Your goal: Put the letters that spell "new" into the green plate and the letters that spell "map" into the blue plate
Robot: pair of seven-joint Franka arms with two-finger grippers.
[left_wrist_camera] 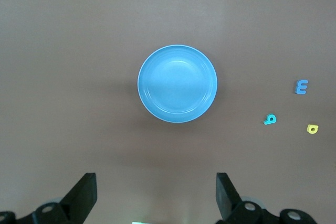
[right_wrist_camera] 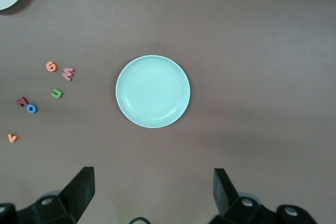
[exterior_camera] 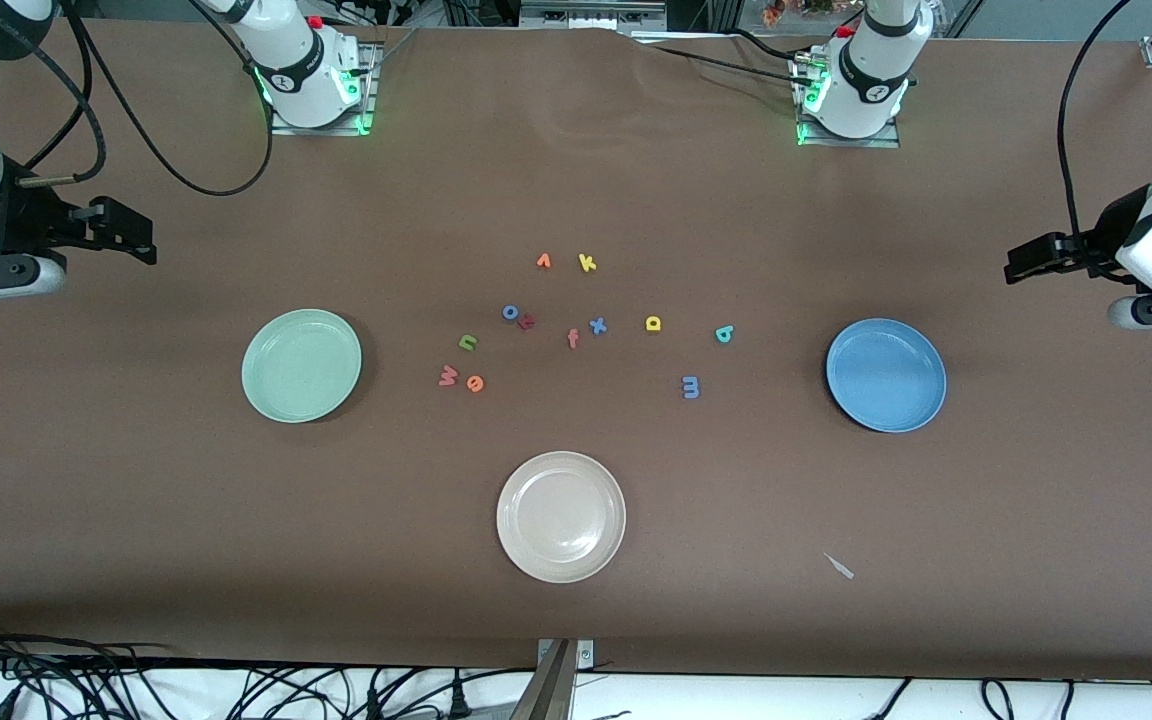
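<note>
Beige plate: a round cream plate is sitting nearest the front camera, low in the middle of the front frame, with nothing in it.
Paper scrap: a small pale sliver is lying lower in the frame, toward the left arm's end of the table.
Green plate: the round pale mint-green plate is lying at the middle of the frame's left half, toward the right arm's end, holding nothing.
Blue plate: the round medium-blue plate is lying at the matching spot in the right half, toward the left arm's end, also holding nothing.
"new" letters: the salmon-red foam "w" and orange foam "e" are lying just beside each other on the brown table; the olive-green foam "n" is sitting a little farther from the camera.
"map" letters: the blue foam "m" is lying nearest; the yellow foam "a" and teal foam "p" are lying farther up the frame.
Other letters: a blue "o", salmon "f", blue "x" and yellow "k" are clustering at centre frame.
Left gripper: the left gripper is hovering at the frame's right edge with its jaws spread wide, gripping nothing.
Right gripper: the right gripper is hovering at the frame's left edge, jaws likewise wide apart and gripping nothing.
</note>
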